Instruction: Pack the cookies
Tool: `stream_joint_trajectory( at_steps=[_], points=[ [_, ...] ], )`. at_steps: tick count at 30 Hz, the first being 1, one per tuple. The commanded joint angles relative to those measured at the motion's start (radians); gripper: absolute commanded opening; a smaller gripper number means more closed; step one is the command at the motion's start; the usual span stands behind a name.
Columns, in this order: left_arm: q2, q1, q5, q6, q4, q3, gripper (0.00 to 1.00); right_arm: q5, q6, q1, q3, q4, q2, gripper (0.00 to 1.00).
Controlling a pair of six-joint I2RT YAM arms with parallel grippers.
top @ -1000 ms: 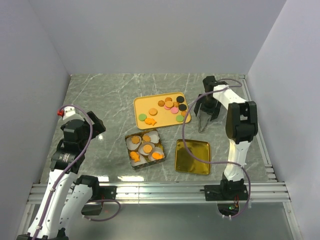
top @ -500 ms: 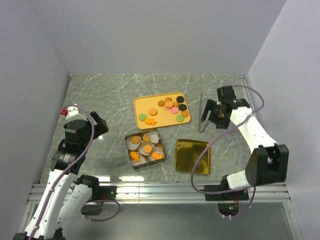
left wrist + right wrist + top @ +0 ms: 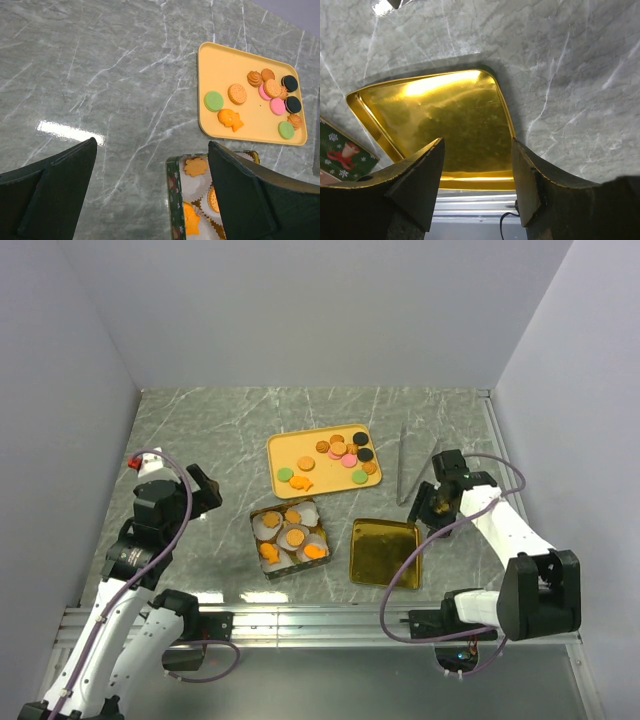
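Grey marble-patterned table (image 3: 210,430) carries four items in the top view: an orange tray (image 3: 290,448) at centre, a square tin (image 3: 257,540) just in front of it, a gold lid (image 3: 385,552) beside the tin on the right, and metal tongs (image 3: 402,465) lying flat to the right of the tray. The cookies (image 3: 340,452) are split between two places. One group lies loose across the tray: tan rounds, two pink, two green, two black, and one fish shape near the tray's front edge. The other group, all orange, sits in the white paper cups (image 3: 272,528) that line the tin. The left gripper (image 3: 205,495) hangs above bare table to the left of the tin, well apart from it. In the left wrist view its fingers (image 3: 55,185) are spread wide with nothing between them, and the tray (image 3: 225,65) and the tin rim (image 3: 171,200) show beyond. The right gripper (image 3: 425,508) hangs between the near tip of the tongs and the far edge of the lid. In the right wrist view its fingers (image 3: 415,185) are parted and empty, with the lid (image 3: 450,120) directly below.
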Motion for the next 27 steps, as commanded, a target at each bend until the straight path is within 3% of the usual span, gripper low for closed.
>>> stream_joint_trajectory(
  at_steps=[1, 16, 19, 23, 27],
  points=[
    [-0.012, -0.013, 0.017, 0.013, 0.034, -0.003, 1.00, 0.013, 0.050, 0.004, 0.022, 0.008, 0.031, 0.62],
    [-0.017, -0.016, 0.000, 0.006, 0.022, 0.003, 0.99, 0.054, 0.103, -0.007, -0.120, 0.136, 0.174, 0.57],
    [-0.017, -0.016, -0.003, 0.004, 0.020, 0.005, 0.99, 0.034, 0.103, -0.008, -0.142, 0.163, 0.196, 0.50],
    [-0.011, -0.014, -0.008, 0.003, 0.017, 0.006, 1.00, 0.030, 0.095, -0.007, -0.150, 0.171, 0.194, 0.27],
    [-0.007, -0.014, -0.006, 0.001, 0.016, 0.006, 0.99, 0.039, 0.089, -0.007, -0.127, 0.145, 0.150, 0.13]
  ],
)
